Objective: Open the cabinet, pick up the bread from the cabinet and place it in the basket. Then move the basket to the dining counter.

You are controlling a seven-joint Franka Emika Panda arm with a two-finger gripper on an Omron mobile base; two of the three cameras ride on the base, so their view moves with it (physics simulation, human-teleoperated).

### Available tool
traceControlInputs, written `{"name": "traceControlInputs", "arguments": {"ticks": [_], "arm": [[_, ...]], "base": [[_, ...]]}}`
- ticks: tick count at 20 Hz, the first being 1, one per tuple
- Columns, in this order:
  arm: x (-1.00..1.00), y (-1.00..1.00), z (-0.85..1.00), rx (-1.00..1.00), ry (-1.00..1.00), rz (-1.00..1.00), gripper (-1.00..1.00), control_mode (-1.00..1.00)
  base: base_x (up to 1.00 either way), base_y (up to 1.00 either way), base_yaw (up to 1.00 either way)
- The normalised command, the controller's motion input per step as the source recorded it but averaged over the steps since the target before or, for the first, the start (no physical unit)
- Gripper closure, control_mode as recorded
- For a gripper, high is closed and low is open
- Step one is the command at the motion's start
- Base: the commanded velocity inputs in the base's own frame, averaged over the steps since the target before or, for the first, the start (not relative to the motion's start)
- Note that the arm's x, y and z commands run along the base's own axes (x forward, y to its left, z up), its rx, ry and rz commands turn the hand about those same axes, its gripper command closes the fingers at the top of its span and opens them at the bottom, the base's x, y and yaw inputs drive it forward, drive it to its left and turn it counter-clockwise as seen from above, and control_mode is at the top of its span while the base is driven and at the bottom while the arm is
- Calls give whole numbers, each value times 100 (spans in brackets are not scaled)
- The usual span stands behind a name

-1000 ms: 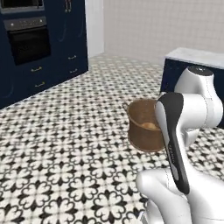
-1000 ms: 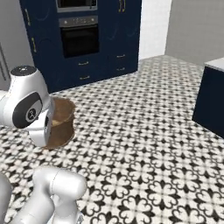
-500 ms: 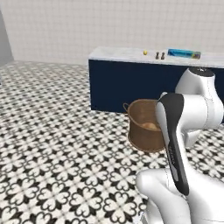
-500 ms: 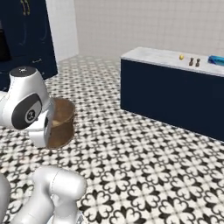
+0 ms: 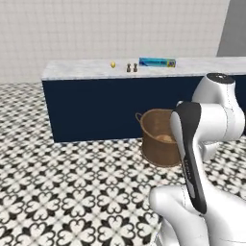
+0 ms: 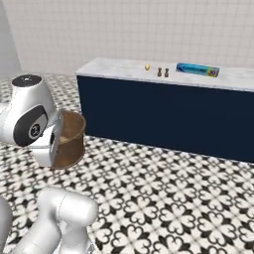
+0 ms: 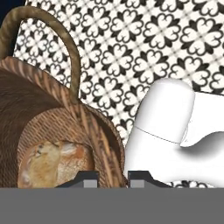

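Note:
The brown woven basket hangs off the floor beside my arm. In the hand view my gripper is shut on the basket's rim, one dark fingertip inside the wall and one outside. The golden-brown bread lies on the basket's bottom. One arched side handle stands up at the far rim. The dining counter, marble-topped with plain navy sides, stands straight ahead beyond the basket. The cabinet is out of view.
On the counter top sit a small yellow item, two small dark shakers and a long blue box. Black-and-white patterned floor lies between me and the counter. A white tiled wall rises behind it.
The whole picture has swung round as the base turned: the oven and navy cupboards have left the views and the dining counter now stands ahead. The basket stays in my grip beside the arm.

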Motion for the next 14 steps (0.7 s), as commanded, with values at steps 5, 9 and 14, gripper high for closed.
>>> {"name": "traceControlInputs", "arguments": {"ticks": [5, 9, 14], "arm": [[0, 0, 0, 0, 0, 0, 100, 100], [0, 0, 0, 0, 0, 0, 100, 100], [0, 0, 0, 0, 0, 0, 100, 100]], "base": [[100, 65, -24], [100, 74, -16], [100, 83, -16]]}}
